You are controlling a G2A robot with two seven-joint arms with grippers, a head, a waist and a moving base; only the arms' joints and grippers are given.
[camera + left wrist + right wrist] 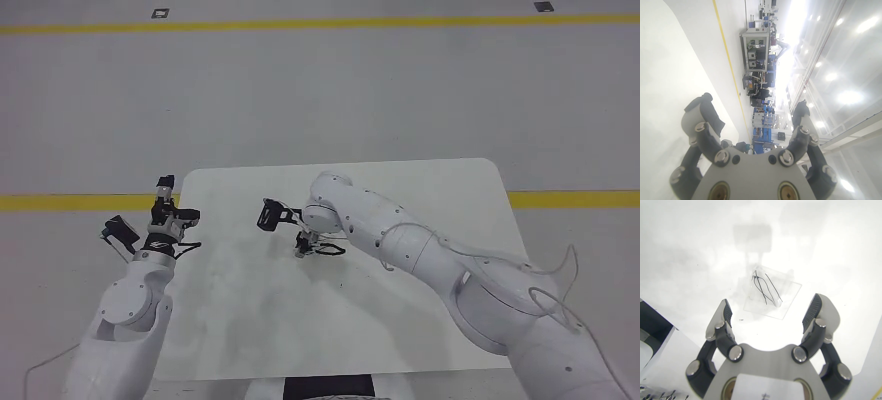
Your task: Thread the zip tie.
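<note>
A few zip ties (763, 288), thin black strands, lie in a clear tray (791, 291) near the middle of the white table (696, 256). They sit just ahead of the right gripper (770, 308), whose jaws are spread wide and hold nothing. The strands are likely light, springy and slick, so they may skate on the plastic. A pinch near the small head ends, where they bunch, seems the surest hold. They cross one another, so lifting one may drag its neighbours. Whether the tray has a raised wall cannot be told. The left gripper (754, 101), also spread and empty, hangs at the table's left edge, well apart.
</note>
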